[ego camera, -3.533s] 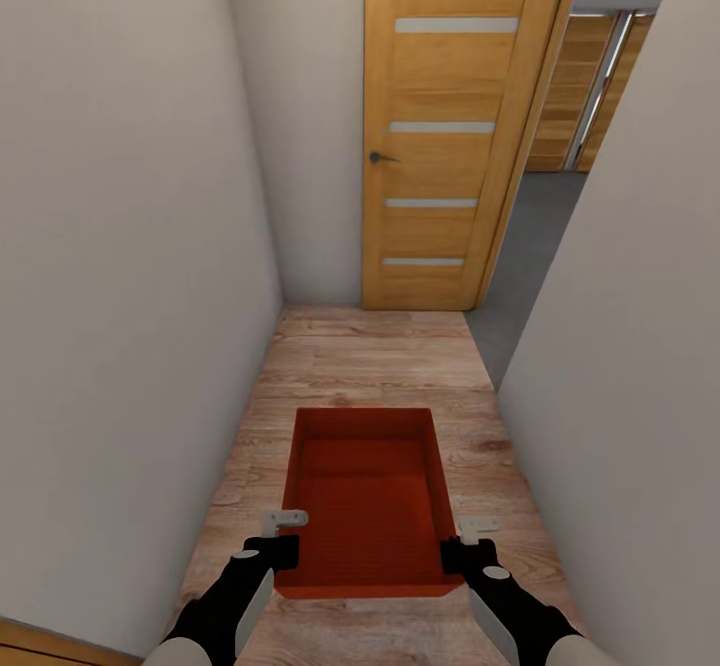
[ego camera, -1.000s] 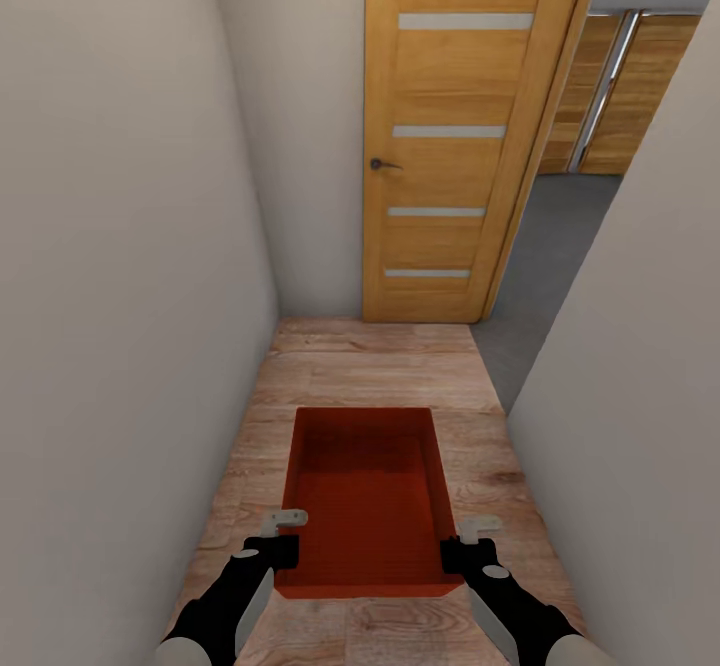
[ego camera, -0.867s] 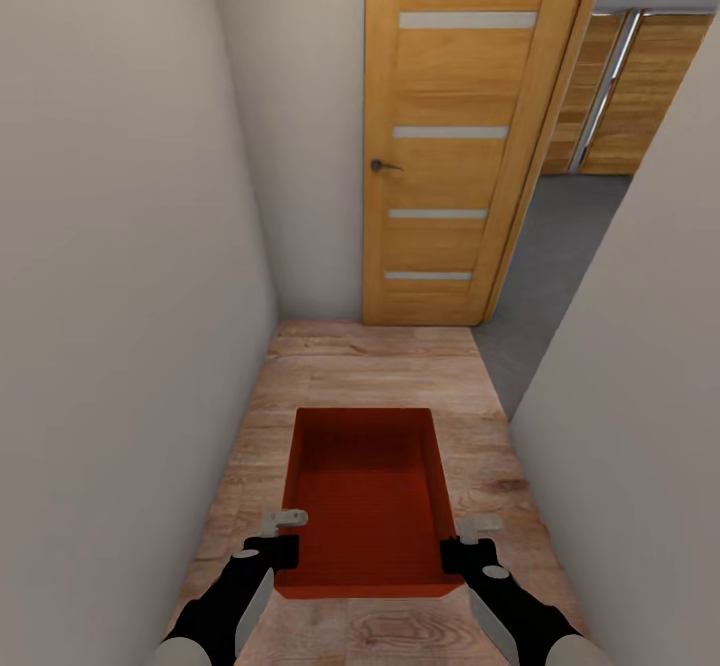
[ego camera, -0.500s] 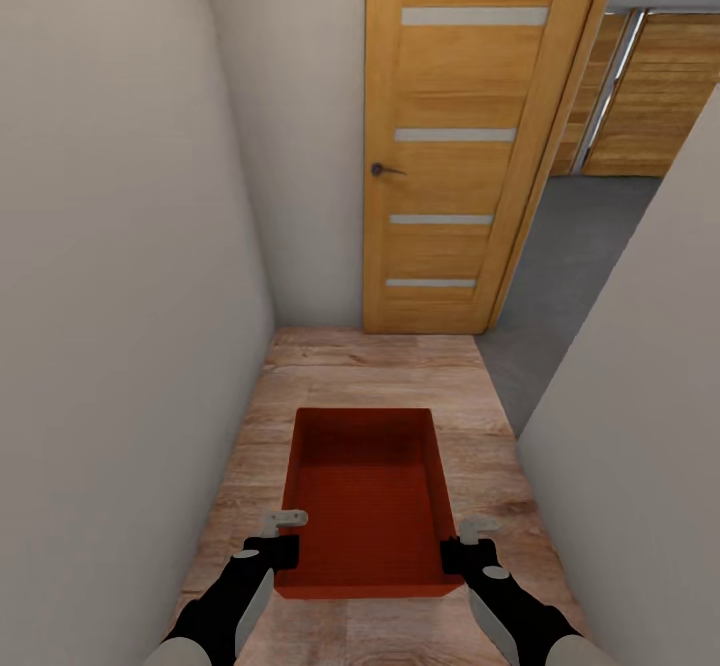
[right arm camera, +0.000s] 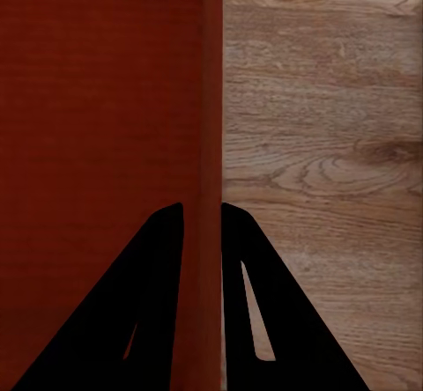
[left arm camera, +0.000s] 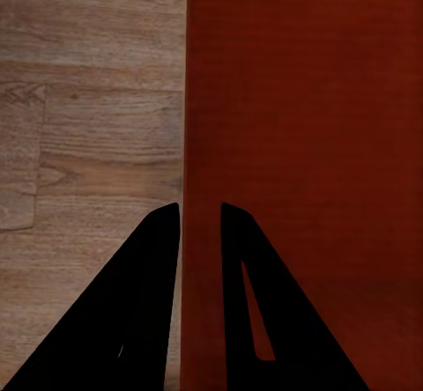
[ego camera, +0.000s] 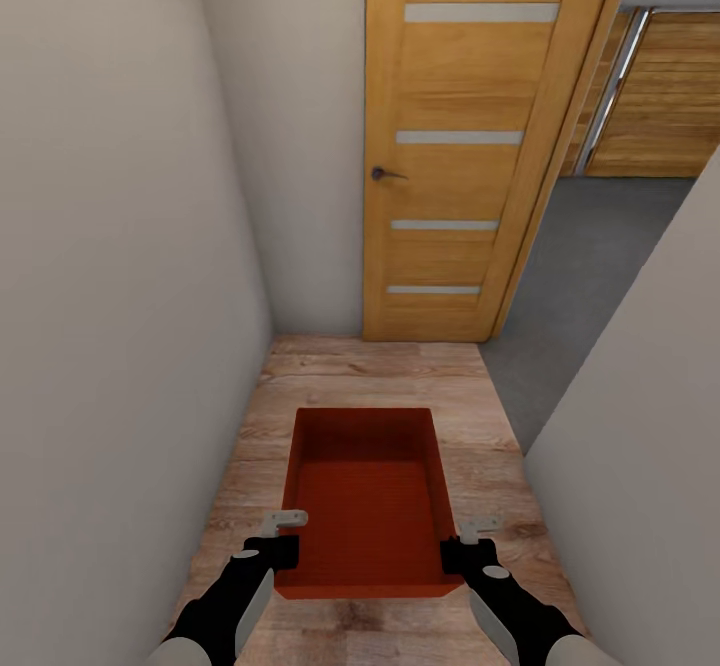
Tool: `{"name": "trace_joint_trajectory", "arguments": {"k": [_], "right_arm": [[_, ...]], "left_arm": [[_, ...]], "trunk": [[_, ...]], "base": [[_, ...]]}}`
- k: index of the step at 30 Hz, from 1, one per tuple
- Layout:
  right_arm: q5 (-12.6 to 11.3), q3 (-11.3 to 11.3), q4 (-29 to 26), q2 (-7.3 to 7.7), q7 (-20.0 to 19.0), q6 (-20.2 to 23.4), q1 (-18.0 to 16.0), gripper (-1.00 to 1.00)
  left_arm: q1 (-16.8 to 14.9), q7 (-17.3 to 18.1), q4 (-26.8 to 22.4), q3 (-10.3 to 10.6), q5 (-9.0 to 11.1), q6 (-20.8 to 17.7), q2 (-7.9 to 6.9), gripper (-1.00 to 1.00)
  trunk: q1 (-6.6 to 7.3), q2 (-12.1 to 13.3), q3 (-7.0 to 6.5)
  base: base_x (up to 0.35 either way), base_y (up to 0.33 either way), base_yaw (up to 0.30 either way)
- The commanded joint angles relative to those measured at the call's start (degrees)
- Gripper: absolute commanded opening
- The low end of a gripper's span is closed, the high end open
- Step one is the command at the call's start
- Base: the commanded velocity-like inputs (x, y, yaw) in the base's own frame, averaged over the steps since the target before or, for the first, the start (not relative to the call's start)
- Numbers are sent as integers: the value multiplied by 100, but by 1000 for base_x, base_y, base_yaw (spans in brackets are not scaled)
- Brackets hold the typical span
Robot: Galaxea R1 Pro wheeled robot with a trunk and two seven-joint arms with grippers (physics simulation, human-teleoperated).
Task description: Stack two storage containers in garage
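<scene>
I carry one orange-red storage container (ego camera: 365,506) level in front of me, above a wood-plank floor (ego camera: 350,386). My left gripper (ego camera: 283,534) is shut on the container's left wall near its closest corner. My right gripper (ego camera: 462,538) is shut on the right wall. In the left wrist view the thin wall (left arm camera: 187,144) runs between the two black fingers (left arm camera: 141,303), with the ribbed bottom (left arm camera: 308,144) beside it. The right wrist view shows the other wall (right arm camera: 210,100) clamped the same way between its fingers (right arm camera: 256,303).
I am in a narrow corridor with white walls close on the left (ego camera: 110,296) and right (ego camera: 640,446). An open wooden door (ego camera: 460,146) stands ahead. To its right an opening leads onto a grey floor (ego camera: 590,276) with wood panelling (ego camera: 660,96) beyond.
The whole view has crept forward along the corridor: the door looms larger and more grey floor shows at the right. Both grippers hold the container just as before.
</scene>
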State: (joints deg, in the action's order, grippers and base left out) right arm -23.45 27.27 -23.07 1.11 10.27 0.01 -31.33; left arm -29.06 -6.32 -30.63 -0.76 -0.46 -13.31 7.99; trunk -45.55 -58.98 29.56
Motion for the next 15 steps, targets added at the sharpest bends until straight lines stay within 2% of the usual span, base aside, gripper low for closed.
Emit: {"name": "trace_joint_trajectory", "arguments": {"k": [1,6,15], "right_arm": [[-80,-46,65,146,82,14,-5,-100],[-73,-53,65,102,100,16,-5,-100],[-80,-55,65,104,102,16,-5,-100]], "left_arm": [[-3,-36,-31,-47,-94,-40,-5,-100],[-3,-36,-31,-47,-94,-40,-5,-100],[-3,-36,-31,-47,-94,-39,-2,-100]], "trunk": [[0,-4,5],[0,-4,5],[0,-4,5]], "base": [[3,0,0],[1,0,-90],[0,0,-261]]}}
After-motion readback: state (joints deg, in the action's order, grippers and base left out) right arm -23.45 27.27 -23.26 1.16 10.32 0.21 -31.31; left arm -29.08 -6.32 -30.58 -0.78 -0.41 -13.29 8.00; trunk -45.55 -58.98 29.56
